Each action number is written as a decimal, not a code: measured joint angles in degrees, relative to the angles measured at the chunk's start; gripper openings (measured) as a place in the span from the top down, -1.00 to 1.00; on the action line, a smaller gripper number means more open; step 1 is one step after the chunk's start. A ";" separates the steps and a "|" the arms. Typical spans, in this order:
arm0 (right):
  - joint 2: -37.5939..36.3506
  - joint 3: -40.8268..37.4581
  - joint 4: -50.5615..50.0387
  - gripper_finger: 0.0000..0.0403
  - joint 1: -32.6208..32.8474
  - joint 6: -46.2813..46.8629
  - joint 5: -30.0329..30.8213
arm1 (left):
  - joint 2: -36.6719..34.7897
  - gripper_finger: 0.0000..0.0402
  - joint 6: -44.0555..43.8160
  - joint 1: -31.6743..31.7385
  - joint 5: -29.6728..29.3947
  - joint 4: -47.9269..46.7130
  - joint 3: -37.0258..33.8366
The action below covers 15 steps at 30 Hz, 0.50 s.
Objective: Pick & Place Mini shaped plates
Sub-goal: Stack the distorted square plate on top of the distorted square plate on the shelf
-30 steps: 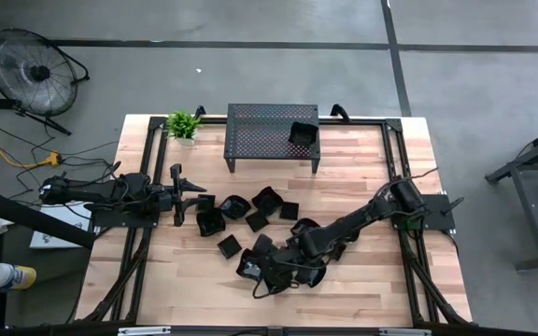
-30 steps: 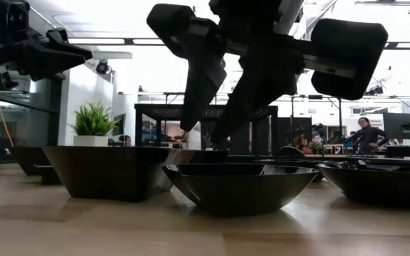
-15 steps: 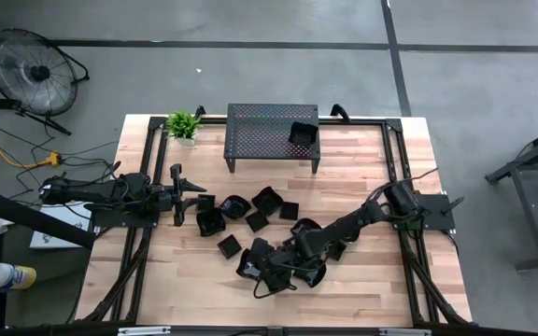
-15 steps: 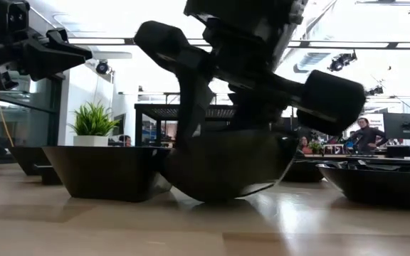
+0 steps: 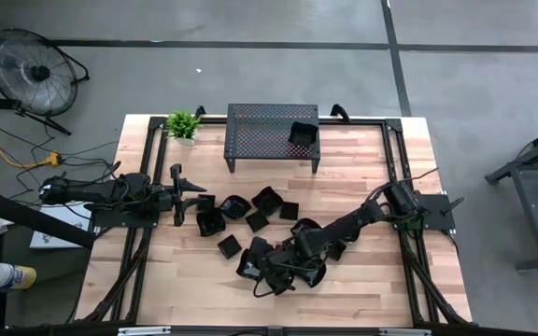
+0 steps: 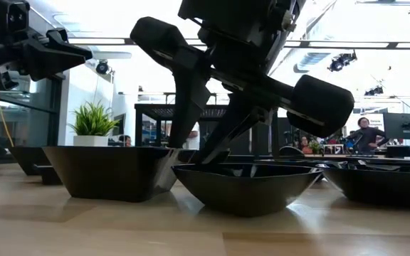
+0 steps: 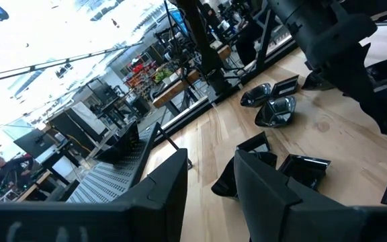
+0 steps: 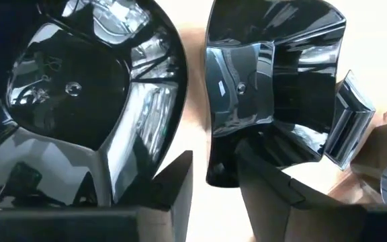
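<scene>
— What's the setting?

— A workshop with a grey concrete floor. A fan [image 5: 34, 67] stands off to one side, and a pale wooden table [image 5: 362, 159] sits in the middle.

— What's the biggest thing on the table?

— A black perforated metal stand [image 5: 260, 131] at the far edge, with one little black plate [image 5: 303, 133] on its top. A small green plant [image 5: 183, 124] stands just beside the stand, at the table's corner.

— And the arms?

— Both are low over the wood. The left arm lies along its own side. The left gripper [image 5: 199, 196] hangs above the table at the edge of the pile, its claw open with nothing in the gap. The right arm reaches in from its side across the front half of the table.

— Where are the mini plates [image 5: 250, 219]?

— Most lie scattered in a loose cluster at the table's centre, between the two arms. They are glossy black, some square and some rounded, several touching or overlapping.

— What is the right gripper [image 6: 191, 153] doing?

— It is down at the front of that cluster, at the rim of a roundish dish [image 6: 244, 188]. The dish sits flat on the wood, close to a square dish [image 6: 109, 171] beside it.

— Has it clamped that dish?

— Not yet; the claw is still closing at the rim. The wrist camera only shows the same two dishes side by side right beneath it.
</scene>
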 joint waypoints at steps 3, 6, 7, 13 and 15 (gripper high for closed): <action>0.00 0.00 -0.02 0.59 0.00 0.19 -0.01 | 0.00 0.40 0.00 0.00 0.00 0.00 0.00; -0.01 0.00 -0.02 0.70 0.00 0.47 -0.09 | 0.00 0.40 0.00 0.00 0.00 0.00 0.00; 0.00 0.00 -0.04 0.73 0.02 0.79 -0.13 | -0.02 0.40 0.00 0.00 0.00 0.00 0.00; 0.00 0.00 -0.07 0.93 0.02 1.46 -0.13 | -0.01 0.40 0.00 0.00 0.00 0.00 0.00; -0.02 0.00 -0.08 0.97 0.02 1.48 0.05 | -0.01 0.40 0.00 0.00 -0.01 0.00 0.00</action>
